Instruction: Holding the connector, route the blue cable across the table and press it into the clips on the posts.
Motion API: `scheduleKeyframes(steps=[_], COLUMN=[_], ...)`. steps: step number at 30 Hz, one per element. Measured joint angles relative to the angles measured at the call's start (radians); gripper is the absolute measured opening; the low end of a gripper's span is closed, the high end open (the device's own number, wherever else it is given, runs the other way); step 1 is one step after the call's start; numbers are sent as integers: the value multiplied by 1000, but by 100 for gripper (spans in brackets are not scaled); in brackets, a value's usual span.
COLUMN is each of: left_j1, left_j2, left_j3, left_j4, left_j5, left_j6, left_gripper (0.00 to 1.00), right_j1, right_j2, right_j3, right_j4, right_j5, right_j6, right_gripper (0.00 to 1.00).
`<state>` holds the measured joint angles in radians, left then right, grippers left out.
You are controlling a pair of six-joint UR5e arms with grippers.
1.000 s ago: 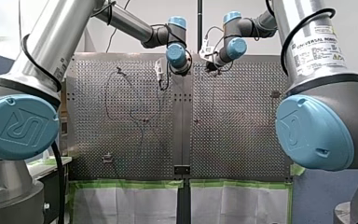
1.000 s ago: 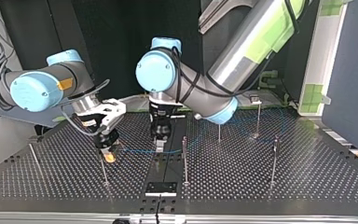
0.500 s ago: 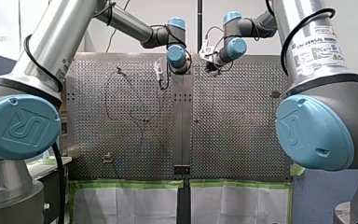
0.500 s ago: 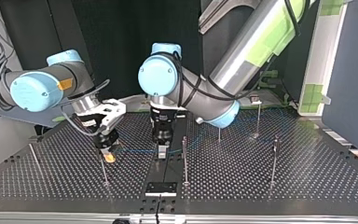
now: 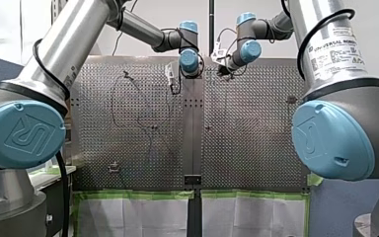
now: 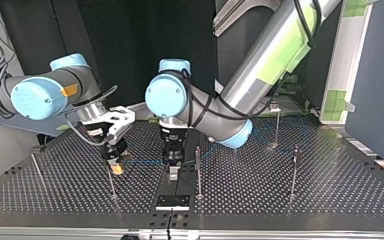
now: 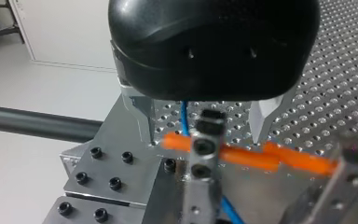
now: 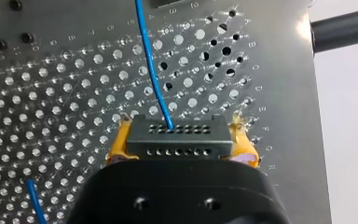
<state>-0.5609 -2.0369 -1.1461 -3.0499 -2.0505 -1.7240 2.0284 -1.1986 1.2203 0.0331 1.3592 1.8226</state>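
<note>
My right gripper (image 8: 177, 154) has its yellow pads shut on the grey connector (image 8: 175, 137). The blue cable (image 8: 153, 70) runs out of the connector over the perforated table. In the top view this gripper (image 6: 115, 166) hovers close to a thin post (image 6: 111, 182) at the left. My left gripper (image 7: 203, 135), black with metal fingers (image 7: 140, 114), is open. It straddles a dark clip post (image 7: 204, 144), and the blue cable (image 7: 184, 112) passes between its fingers. In the top view it (image 6: 174, 170) points down beside the middle post (image 6: 198, 170). The front view shows both grippers (image 5: 171, 79) (image 5: 222, 69) at the table's far end.
More thin posts stand at the top view's right (image 6: 294, 170) (image 6: 277, 122) and far left (image 6: 36, 167). A blurred orange bar (image 7: 242, 156) lies across behind the clip post. A black plate (image 6: 173, 202) sits on the centre strip near the top view's front edge.
My left gripper has moved toward the top view's front edge, coming down beside the middle post, still open. My right gripper has held still with the connector.
</note>
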Motion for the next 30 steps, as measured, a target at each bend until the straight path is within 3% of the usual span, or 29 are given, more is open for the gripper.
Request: scheduleKeyframes(steps=[6, 8, 9, 10, 12, 14, 15, 17, 18, 20, 22, 30], left_j1=[-3, -3, -3, -3, -2, -2, -2, -2, -2, -3, -4, -7], left_j2=[-22, -26, -27, -27, -28, -28, -28, -28, -28, -28, -28, -28], left_j3=[2, 2, 2, 2, 2, 2, 2, 2, 2, 2, 2, 1], left_j4=[-19, -23, -25, -27, -31, -34, -36, -37, -37, -38, -38, -38], left_j5=[-3, -4, -4, -5, -6, -6, -6, -6, -6, -7, -8, -25], left_j6=[0, -1, -1, -2, -3, -4, -4, -5, -6, -6, -6, -8], left_gripper=[100, 82, 82, 69, 64, 38, 38, 20, 20, 5, 0, 0], right_j1=[-6, -7, -8, -9, -10, -10, -10, -10, -10, -10, -11, -10], right_j2=[1, 1, 1, 0, 1, 0, 0, 1, 1, 1, 1, 0], right_j3=[0, 0, 0, 0, 0, 0, 0, 0, 0, 0, 0, 0], right_j4=[-1, -1, -1, -1, -1, -1, -1, -1, -1, -1, -1, -1], right_j5=[-1, -2, -2, -2, -3, -3, -3, -3, -3, -3, -3, -4], right_j6=[0, 0, 0, 0, 1, 1, 1, 1, 1, 2, 2, 2], right_gripper=[0, 0, 0, 0, 0, 0, 0, 0, 0, 0, 0, 0])
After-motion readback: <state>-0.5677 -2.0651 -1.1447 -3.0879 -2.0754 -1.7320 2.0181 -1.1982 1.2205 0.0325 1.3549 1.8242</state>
